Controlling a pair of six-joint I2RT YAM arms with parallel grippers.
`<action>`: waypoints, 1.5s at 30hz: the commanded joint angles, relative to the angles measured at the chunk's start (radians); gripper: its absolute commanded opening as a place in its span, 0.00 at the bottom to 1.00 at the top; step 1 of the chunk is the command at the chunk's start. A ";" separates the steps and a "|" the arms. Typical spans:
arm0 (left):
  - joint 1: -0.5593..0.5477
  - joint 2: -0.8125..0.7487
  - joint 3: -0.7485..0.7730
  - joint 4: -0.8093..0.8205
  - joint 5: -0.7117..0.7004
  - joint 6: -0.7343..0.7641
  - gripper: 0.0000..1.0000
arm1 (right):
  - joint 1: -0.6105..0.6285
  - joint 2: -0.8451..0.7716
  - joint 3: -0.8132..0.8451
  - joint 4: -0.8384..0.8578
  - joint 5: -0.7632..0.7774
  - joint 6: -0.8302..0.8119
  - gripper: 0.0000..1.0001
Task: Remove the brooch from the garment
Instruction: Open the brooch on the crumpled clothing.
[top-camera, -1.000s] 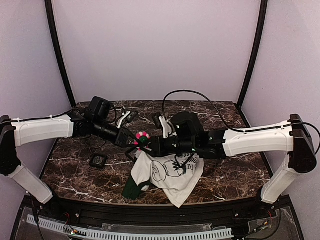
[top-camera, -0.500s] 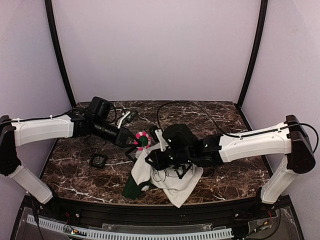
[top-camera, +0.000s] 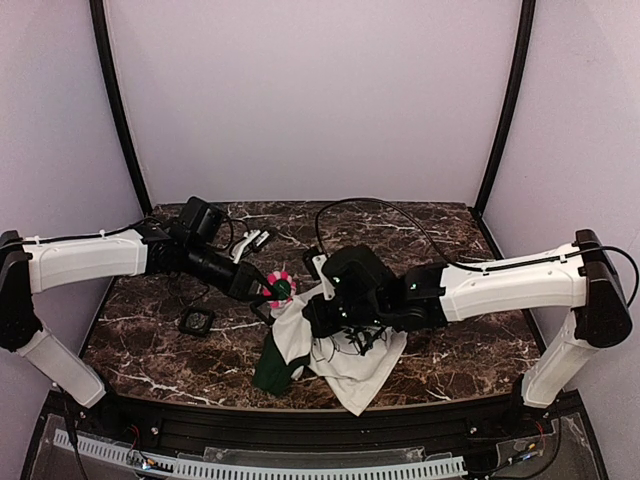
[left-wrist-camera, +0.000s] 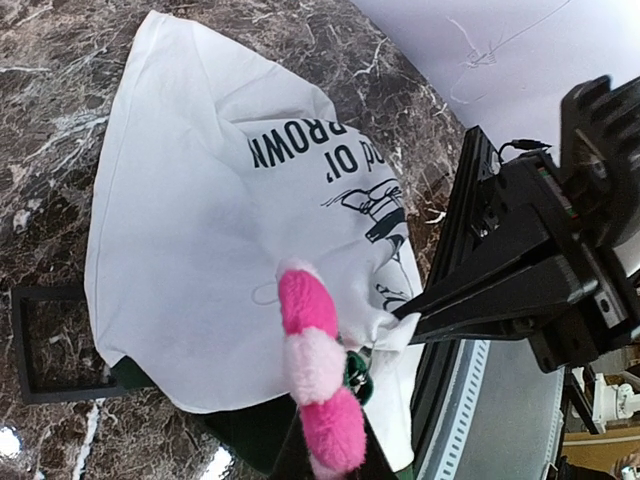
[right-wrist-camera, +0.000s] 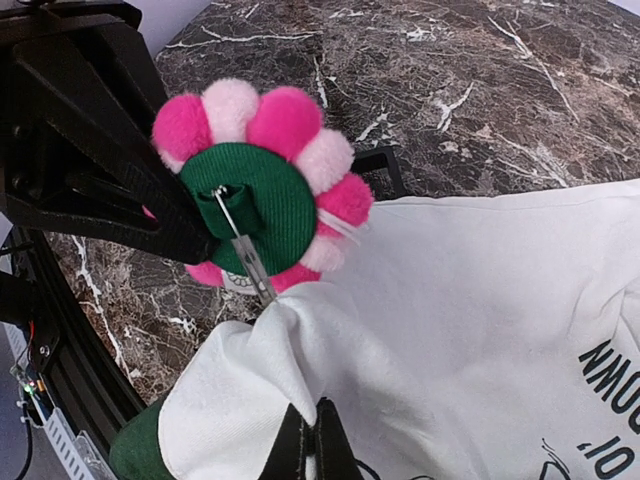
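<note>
2 white arms (top-camera: 90, 258), black joints (top-camera: 605, 295)

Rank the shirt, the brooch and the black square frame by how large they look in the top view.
1. shirt: clearly largest.
2. brooch and frame: about alike; the brooch is held up, nearer the camera, so unranked.

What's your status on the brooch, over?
Left gripper shut on brooch. Right gripper shut on garment just below it. Pin not yet out of the cloth. Nothing in the way.
</note>
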 joint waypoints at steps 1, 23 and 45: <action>-0.019 0.007 0.035 -0.101 -0.048 0.084 0.01 | -0.032 -0.051 0.022 -0.018 -0.004 -0.048 0.00; -0.053 0.035 0.086 -0.208 0.165 0.158 0.01 | -0.141 -0.083 -0.005 -0.014 -0.206 -0.192 0.02; -0.053 0.060 0.125 -0.351 0.283 0.262 0.01 | -0.160 -0.159 -0.083 0.130 -0.551 -0.255 0.80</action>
